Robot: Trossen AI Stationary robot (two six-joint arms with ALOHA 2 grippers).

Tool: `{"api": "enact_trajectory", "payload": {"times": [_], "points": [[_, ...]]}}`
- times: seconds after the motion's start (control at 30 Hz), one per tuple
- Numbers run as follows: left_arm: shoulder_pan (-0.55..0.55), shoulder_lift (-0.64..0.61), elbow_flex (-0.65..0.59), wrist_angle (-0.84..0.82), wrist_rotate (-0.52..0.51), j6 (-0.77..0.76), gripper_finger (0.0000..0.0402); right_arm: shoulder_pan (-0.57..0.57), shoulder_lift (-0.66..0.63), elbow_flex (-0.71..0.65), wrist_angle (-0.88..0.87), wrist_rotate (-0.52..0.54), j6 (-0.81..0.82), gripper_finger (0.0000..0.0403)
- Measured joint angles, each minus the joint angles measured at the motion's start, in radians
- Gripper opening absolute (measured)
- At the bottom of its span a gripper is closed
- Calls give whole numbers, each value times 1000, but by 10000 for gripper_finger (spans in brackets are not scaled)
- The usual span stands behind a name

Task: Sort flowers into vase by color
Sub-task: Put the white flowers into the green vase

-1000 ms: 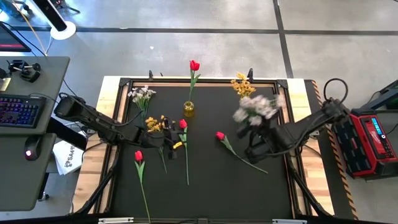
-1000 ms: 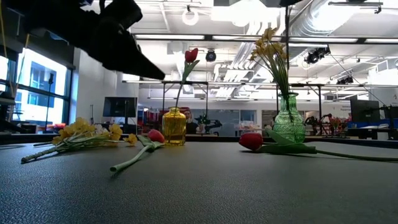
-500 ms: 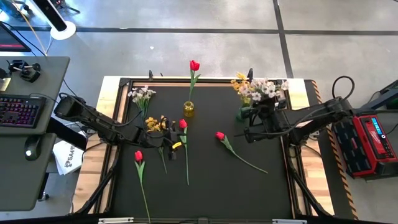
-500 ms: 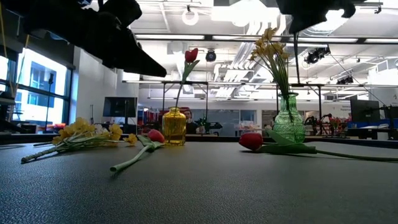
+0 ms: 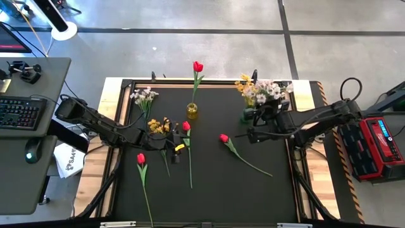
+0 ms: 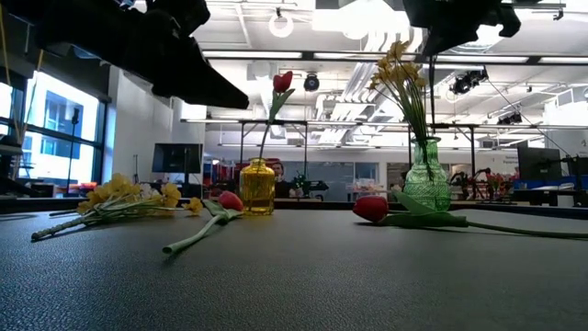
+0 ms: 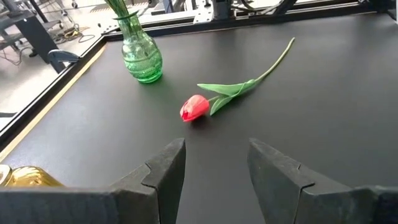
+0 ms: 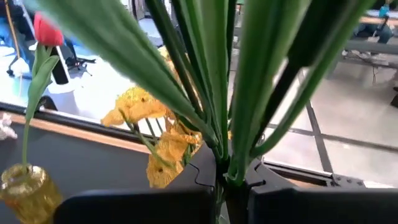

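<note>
My right gripper [image 5: 254,128] [image 8: 227,200] is raised beside the green vase [image 5: 247,116] [image 6: 427,176] and shut on a white blossom spray [image 5: 272,90]. Its blossoms overlap the yellow spray [image 5: 245,84] standing in that vase. A red tulip [image 5: 197,66] stands in the yellow vase [image 5: 192,111] [image 6: 257,187]. Flat on the mat lie three red tulips [image 5: 223,138] [image 5: 185,126] [image 5: 140,158], a yellow spray [image 5: 158,126] and a white spray [image 5: 144,96]. My left gripper [image 5: 174,152] [image 7: 214,168] hovers open beside the yellow spray on the mat. My right gripper pinches the white spray's green stems [image 8: 227,177] between its two fingers. The spray is lifted clear of the table, its blossoms [image 5: 273,90] pointing toward the far edge. A short stem end [image 5: 239,134] sticks out on the other side of the fingers.
The black mat is framed by a raised rail [image 5: 209,81]. A desk with a keyboard [image 5: 19,114] stands left of the table and a red case [image 5: 380,136] right of it. The mat's near part [image 5: 221,196] is bare apart from tulip stems.
My right gripper has carried the white spray from over the right middle of the mat toward the far edge, up to the green vase. The spray has turned so that its blossoms now hang over the vase's yellow flowers. The gripper has stayed shut on it.
</note>
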Motion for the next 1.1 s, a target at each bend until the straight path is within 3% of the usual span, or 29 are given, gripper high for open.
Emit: {"api": "enact_trajectory", "payload": {"times": [0.43, 1.1], "points": [[0, 0, 0, 0, 22, 0, 160, -83, 30, 0, 128, -9, -113, 0], [-5, 0, 0, -2, 38, -9, 160, -123, 40, -45, 145, -110, -102, 0]]}}
